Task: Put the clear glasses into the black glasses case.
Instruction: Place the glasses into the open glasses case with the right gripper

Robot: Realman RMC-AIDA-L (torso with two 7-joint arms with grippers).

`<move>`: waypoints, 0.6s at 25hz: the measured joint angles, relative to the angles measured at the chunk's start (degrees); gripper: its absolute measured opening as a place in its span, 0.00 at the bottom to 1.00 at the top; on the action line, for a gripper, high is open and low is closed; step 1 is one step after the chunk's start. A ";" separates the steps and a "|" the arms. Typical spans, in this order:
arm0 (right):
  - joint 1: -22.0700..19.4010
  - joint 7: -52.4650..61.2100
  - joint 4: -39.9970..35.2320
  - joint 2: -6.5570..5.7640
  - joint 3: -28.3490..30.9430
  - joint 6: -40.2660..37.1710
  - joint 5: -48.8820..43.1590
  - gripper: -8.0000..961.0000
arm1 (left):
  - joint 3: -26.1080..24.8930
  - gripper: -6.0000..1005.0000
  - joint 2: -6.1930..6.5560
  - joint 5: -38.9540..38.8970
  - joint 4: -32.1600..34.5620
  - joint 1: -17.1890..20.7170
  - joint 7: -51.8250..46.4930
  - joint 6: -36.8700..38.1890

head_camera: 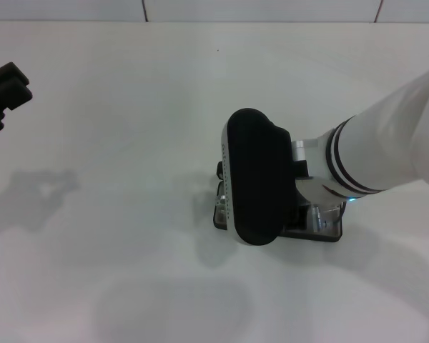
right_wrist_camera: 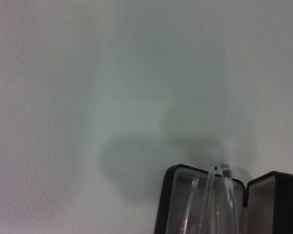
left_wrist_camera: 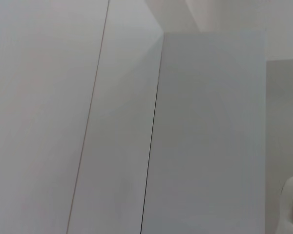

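White tabletop (head_camera: 114,143) fills nearly the whole head view, with a pale wall edge along the top of the frame and soft grey shadows at lower left.

Right of centre, the right gripper (head_camera: 300,211) is down at the black glasses case (head_camera: 254,179), its white arm (head_camera: 386,143) reaching in from the right edge. Its fingers are hidden behind the wrist housing, so whether it is clenched or released cannot be told. The case stands open; the right wrist housing shows as a tall dark rounded slab just right of the frame's centre, and the case's base lies on the table beneath and to the right of it.

In the right wrist view the open case sits at the bottom right of the frame, grey lining showing, and the clear glasses (right_wrist_camera: 212,200) lie inside it, their thin transparent temples running up to the case's rim. Whether the gripper touches the glasses cannot be made out.

At the upper left edge of the head view, well apart from the case, the left gripper (head_camera: 3,89) hangs dark and idle; its state cannot be read.
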 joint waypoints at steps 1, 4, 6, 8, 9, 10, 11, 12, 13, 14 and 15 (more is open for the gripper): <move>-0.07 0.00 0.07 0.00 -0.06 0.17 -0.30 0.13 | -0.01 0.16 -0.03 0.00 0.00 -0.03 0.03 0.00; -0.25 0.04 0.43 0.00 -0.46 0.52 -1.16 0.13 | -0.03 0.16 -0.13 0.01 0.00 -0.08 0.10 -0.26; -0.27 0.06 0.78 0.00 -0.66 0.81 -1.39 0.13 | -0.05 0.16 -0.31 0.01 0.00 -0.09 0.10 -0.63; -0.25 0.07 0.91 0.00 -0.75 1.04 -1.40 0.13 | -0.55 0.16 -0.63 0.16 -0.05 -0.07 0.11 -0.83; -0.25 0.07 0.97 0.00 -0.77 1.10 -1.40 0.13 | -0.78 0.16 -0.67 0.26 -0.09 -0.06 0.11 -0.83; -0.25 0.08 1.02 0.00 -0.79 1.13 -1.40 0.13 | -1.06 0.16 -0.76 0.44 -0.15 -0.06 0.12 -0.83; -0.25 0.08 1.12 0.00 -0.81 1.12 -1.39 0.13 | -1.33 0.16 -0.86 0.65 -0.22 -0.07 0.12 -0.84; -0.28 0.09 1.17 -0.03 -0.82 1.06 -1.39 0.13 | -1.45 0.16 -0.91 0.75 -0.24 -0.08 0.12 -0.85; -0.27 0.09 1.18 -0.01 -0.83 1.05 -1.39 0.13 | -1.49 0.16 -0.94 0.81 -0.26 -0.08 0.12 -0.86; -0.27 0.09 1.18 -0.01 -0.83 1.05 -1.41 0.13 | -1.49 0.16 -0.95 0.81 -0.27 -0.09 0.12 -0.87; -0.27 0.09 1.18 -0.01 -0.82 1.03 -1.41 0.13 | -1.49 0.16 -0.95 0.81 -0.29 -0.09 0.13 -0.87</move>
